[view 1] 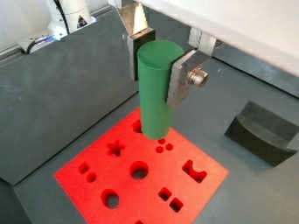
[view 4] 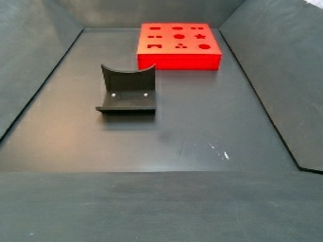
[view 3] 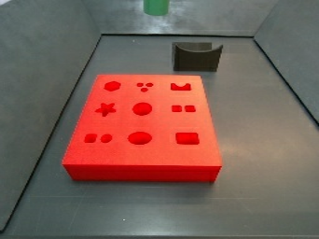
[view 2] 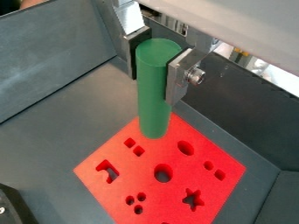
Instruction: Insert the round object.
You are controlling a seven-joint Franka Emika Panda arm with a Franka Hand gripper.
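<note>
My gripper (view 1: 158, 66) is shut on the round object, a slim green cylinder (view 1: 156, 96), gripping it near its upper end and holding it upright; both wrist views show this (view 2: 156, 66). The peg (view 2: 155, 96) hangs well above the red block with shaped holes (view 1: 176, 188), clear of it. The block's holes show in a wrist view (view 2: 111, 149). In a side view only the peg's lower end (view 3: 155, 6) shows at the frame's edge, above the far side of the block (view 3: 144, 154). The gripper is out of both side views.
A dark grey U-shaped holder (view 3: 197, 56) stands on the floor behind the red block, and also shows in a side view (view 4: 127, 92) and a wrist view (view 1: 263, 131). Grey sloping walls surround the dark floor (view 4: 177, 142). The block (view 4: 179, 59) lies in front of the holder.
</note>
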